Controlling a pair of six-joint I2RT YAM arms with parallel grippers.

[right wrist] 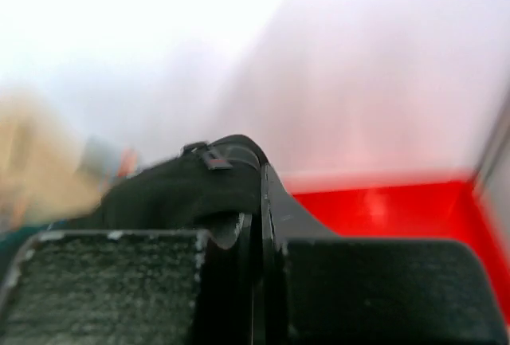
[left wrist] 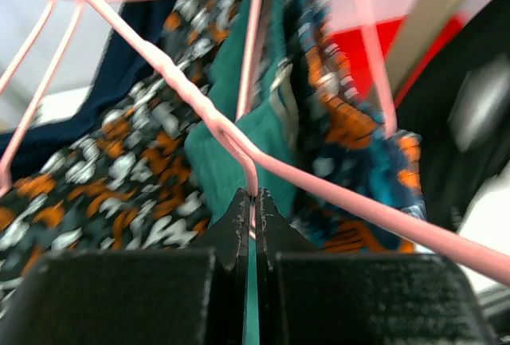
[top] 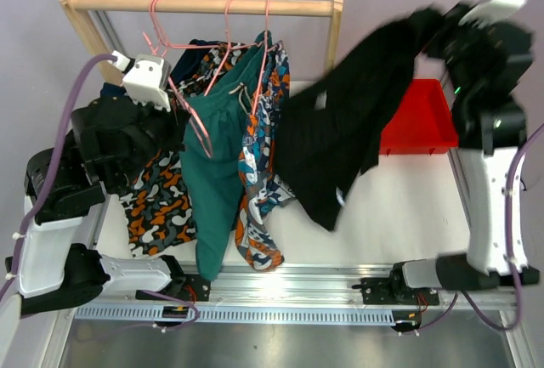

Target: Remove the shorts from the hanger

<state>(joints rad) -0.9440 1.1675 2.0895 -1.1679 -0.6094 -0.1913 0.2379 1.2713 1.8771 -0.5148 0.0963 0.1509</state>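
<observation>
Right gripper (top: 432, 26) is clamped shut on one end of the black shorts (top: 340, 130), which are off the rail (top: 204, 4). Their long axis trails from the jaws toward 7 o'clock, while the red bin (top: 421, 121) lies at 6 o'clock, so the cloth probably has to swing toward 3 o'clock to land inside. Left gripper (left wrist: 253, 198) is pinched on a pink hanger (left wrist: 215, 122) wire. Teal shorts (top: 212, 172) hang at 9 o'clock of the black shorts, nearer the left arm.

shorts (top: 212, 172) 5 | pink hangers (left wrist: 358, 197) 4 | red bin (top: 421, 121) 1 | wooden rail (top: 204, 4) 1
</observation>
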